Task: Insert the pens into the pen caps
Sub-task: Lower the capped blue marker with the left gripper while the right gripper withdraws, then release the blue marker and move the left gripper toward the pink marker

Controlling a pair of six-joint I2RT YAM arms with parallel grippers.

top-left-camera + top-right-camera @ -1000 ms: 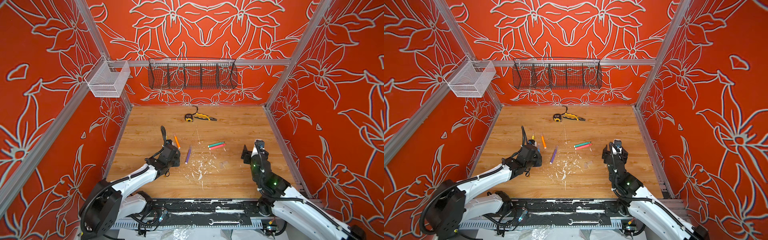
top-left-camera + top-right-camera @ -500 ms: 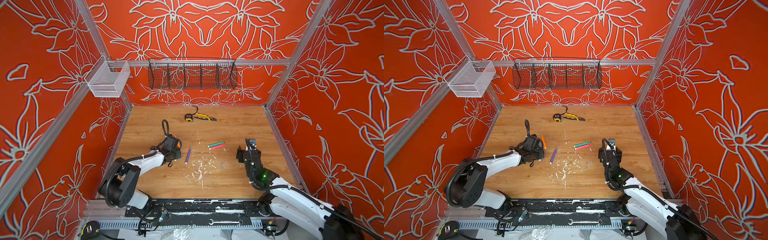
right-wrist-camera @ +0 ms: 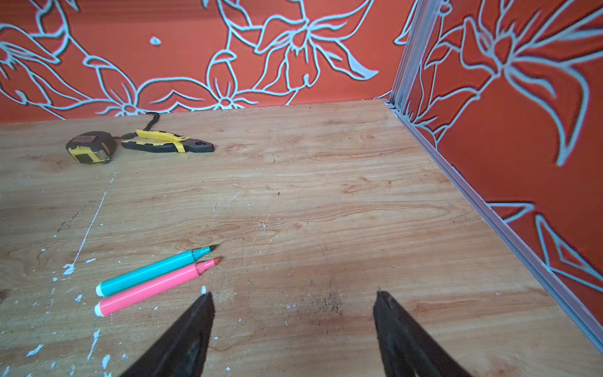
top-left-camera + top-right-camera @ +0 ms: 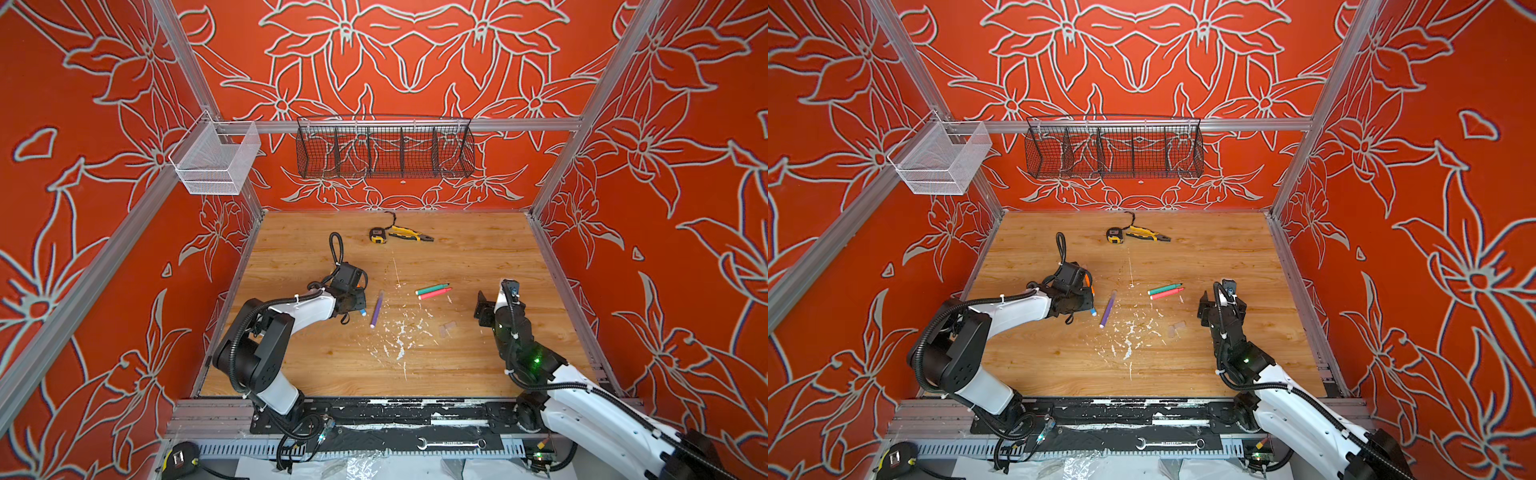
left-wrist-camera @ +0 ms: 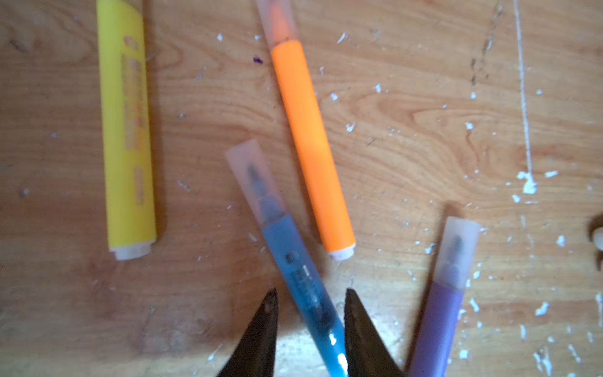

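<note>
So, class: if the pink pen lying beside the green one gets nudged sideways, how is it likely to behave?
The pink pen has a round, slim barrel lying flat on the smooth wooden table, so it would probably roll. The green pen close alongside would likely block it that way. Its uncapped tip may mark the wood.

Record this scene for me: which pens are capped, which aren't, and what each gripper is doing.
capped: blue pen, orange pen, purple pen
uncapped: green pen, pink pen, side by side
yellow pen: tip end out of view
loose pen caps: on table
left gripper: open, astride blue pen
right gripper: open, empty
</note>
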